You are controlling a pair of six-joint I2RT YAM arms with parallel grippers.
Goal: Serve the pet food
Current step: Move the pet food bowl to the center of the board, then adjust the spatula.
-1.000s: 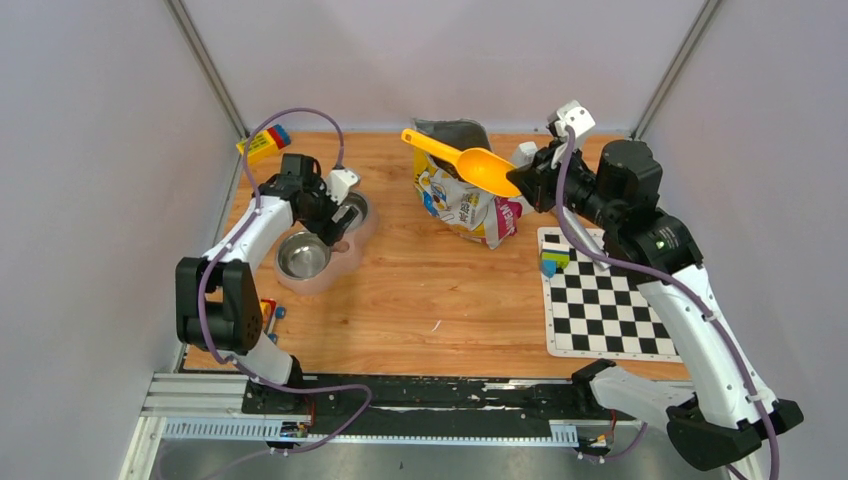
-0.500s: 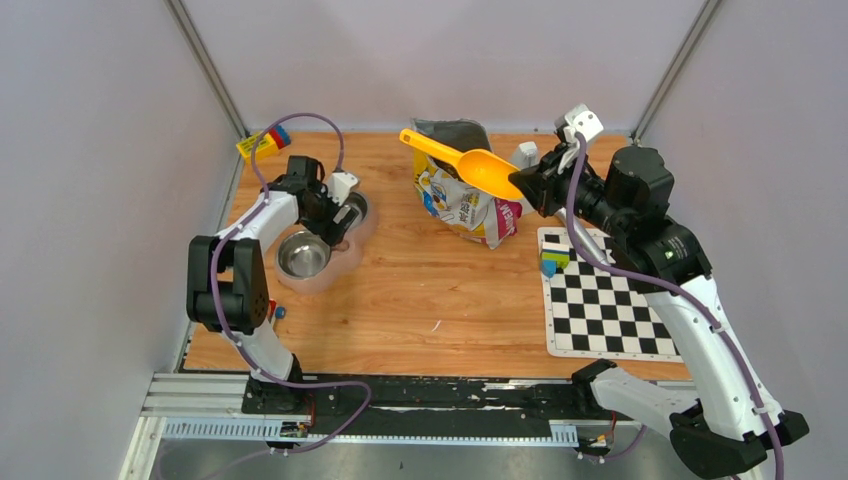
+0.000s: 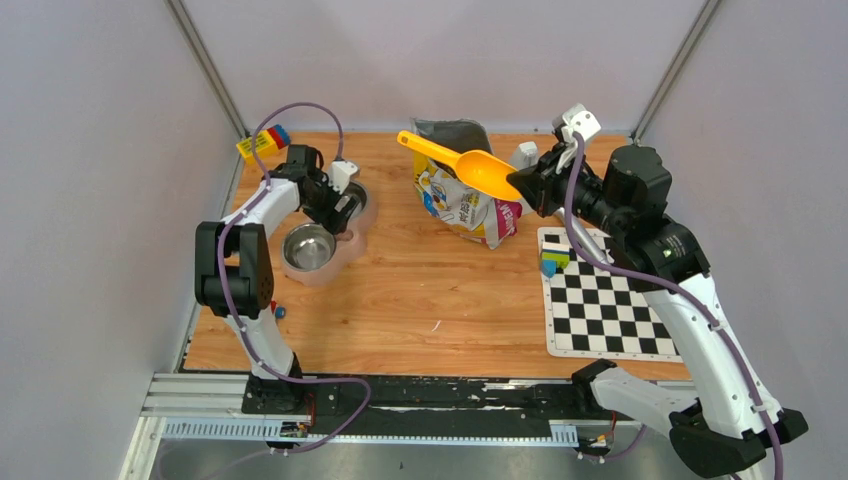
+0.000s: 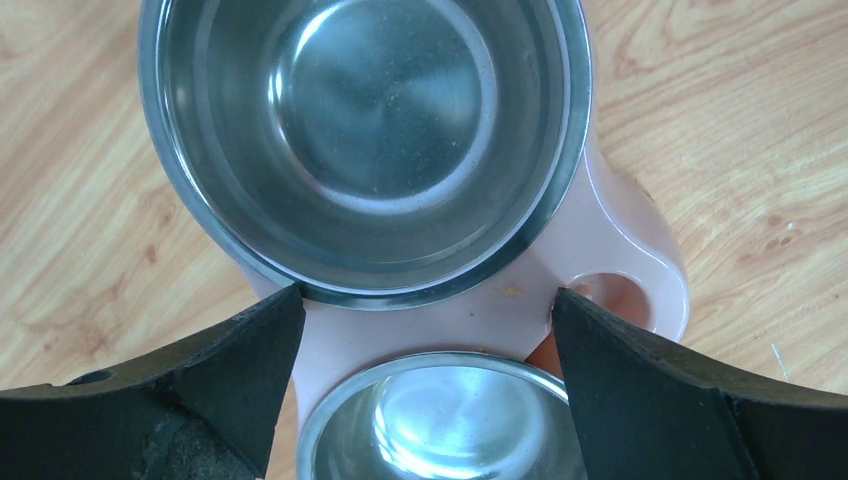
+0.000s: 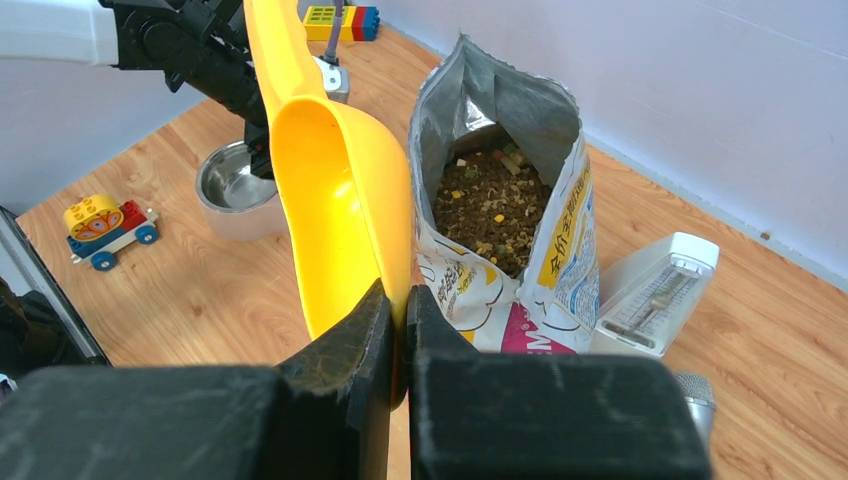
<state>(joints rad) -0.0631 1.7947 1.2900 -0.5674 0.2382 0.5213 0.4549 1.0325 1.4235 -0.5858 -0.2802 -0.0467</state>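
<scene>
The scoop point(image 5: 330, 190) is yellow, the kibble point(image 5: 490, 205) brown, its bag point(image 5: 560, 250) yellow-white, bowl stand point(image 4: 610, 240) pink, mat point(image 3: 610, 310) black-and-white checkered.

Cropping lower steel bowl point(image 4: 440, 425) at left wrist view's bottom edge. Hiding lower left of bag point(image 5: 555, 240) behind scoop point(image 5: 335, 200) and right hand point(image 5: 398, 302). Losing scoop handle past that view's top edge.

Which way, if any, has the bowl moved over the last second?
Yes, slightly. The bowl has slid away from the arm bases, nearer the toy block, with the open left hand astride it.
</scene>
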